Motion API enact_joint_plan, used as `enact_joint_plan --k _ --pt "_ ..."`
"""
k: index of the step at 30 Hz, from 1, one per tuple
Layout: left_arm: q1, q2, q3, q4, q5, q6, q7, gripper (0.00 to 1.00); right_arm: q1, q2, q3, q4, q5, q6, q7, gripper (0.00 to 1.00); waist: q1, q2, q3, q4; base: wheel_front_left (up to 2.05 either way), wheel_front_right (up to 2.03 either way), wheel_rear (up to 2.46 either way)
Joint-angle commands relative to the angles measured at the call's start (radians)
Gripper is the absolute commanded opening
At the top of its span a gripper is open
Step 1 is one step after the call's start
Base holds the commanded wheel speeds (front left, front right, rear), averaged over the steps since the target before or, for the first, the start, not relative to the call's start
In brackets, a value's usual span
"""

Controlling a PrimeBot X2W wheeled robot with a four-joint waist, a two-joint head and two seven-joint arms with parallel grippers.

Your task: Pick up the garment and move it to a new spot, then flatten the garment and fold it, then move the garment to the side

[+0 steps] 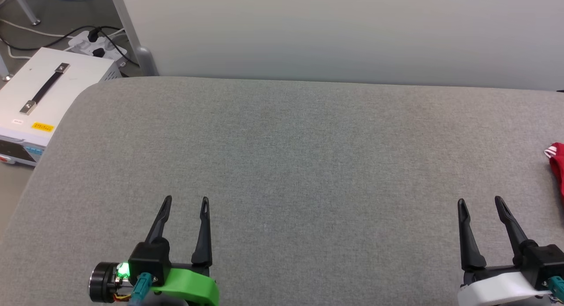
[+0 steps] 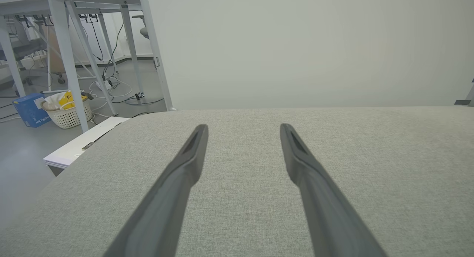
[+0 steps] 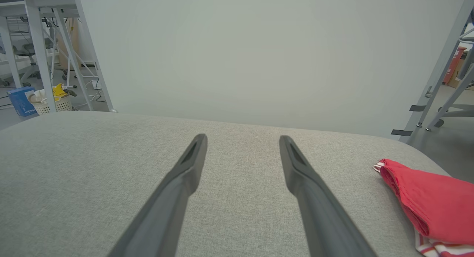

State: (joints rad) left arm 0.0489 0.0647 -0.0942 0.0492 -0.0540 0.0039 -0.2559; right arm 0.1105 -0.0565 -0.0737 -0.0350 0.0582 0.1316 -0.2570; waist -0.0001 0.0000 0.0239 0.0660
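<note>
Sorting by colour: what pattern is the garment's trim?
Red-and-white stripes on the red cloth garment; right wrist view.

- Grey fabric table [image 1: 282, 165] spans the centre.
- Pale wall panel [image 1: 335, 32] at twelve o'clock.
- White box [image 1: 44, 94], black handle, at ten o'clock.
- Possibly a power strip [image 1: 94, 46] at eleven.

— What's the left gripper [image 1: 187, 199] like?
— Two long, dark, tapering fingers [image 2: 192, 153], each slotted near its tip, on a black block [image 1: 152, 255] with a green bracket [image 1: 189, 285].
— And the right gripper [image 1: 479, 200]?
— Same fingers, but a white bracket [image 1: 498, 289]. Both carry a teal plug [image 1: 142, 286]. A green lamp [image 1: 123, 269] glows beside the left's black cylinder [image 1: 99, 281].
</note>
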Motion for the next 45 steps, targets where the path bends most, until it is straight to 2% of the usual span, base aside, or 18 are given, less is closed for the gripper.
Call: enact_joint_plan --k 1,19,20,45 --pt "0.019 -0.004 0.0 0.0 -0.009 -0.005 -0.006 1.0 0.017 0.004 -0.001 -0.009 0.01 -0.001 -0.005 1.0 0.0001 0.0 -0.004 -0.001 0.0 0.0 0.0" --pt "0.031 -0.009 0.009 0.009 -0.011 -0.017 -0.006 1.0 0.041 0.006 0.008 -0.009 0.046 -0.001 -0.005 1.0 0.0001 0.0 -0.001 -0.01 0.0 0.0 0.0" --pt "0.017 -0.004 0.006 0.007 0.0 -0.01 0.0 0.0 0.032 0.005 0.007 -0.007 0.041 0.0 0.0 0.0 0.0001 0.0 -0.001 -0.01 0.0 0.0 0.0" --pt "0.006 -0.005 0.019 -0.003 0.009 -0.008 0.043 0.0 0.009 0.005 0.019 0.001 0.025 0.0 0.044 0.0 0.0001 0.0 -0.004 -0.02 0.0 0.0 0.0"
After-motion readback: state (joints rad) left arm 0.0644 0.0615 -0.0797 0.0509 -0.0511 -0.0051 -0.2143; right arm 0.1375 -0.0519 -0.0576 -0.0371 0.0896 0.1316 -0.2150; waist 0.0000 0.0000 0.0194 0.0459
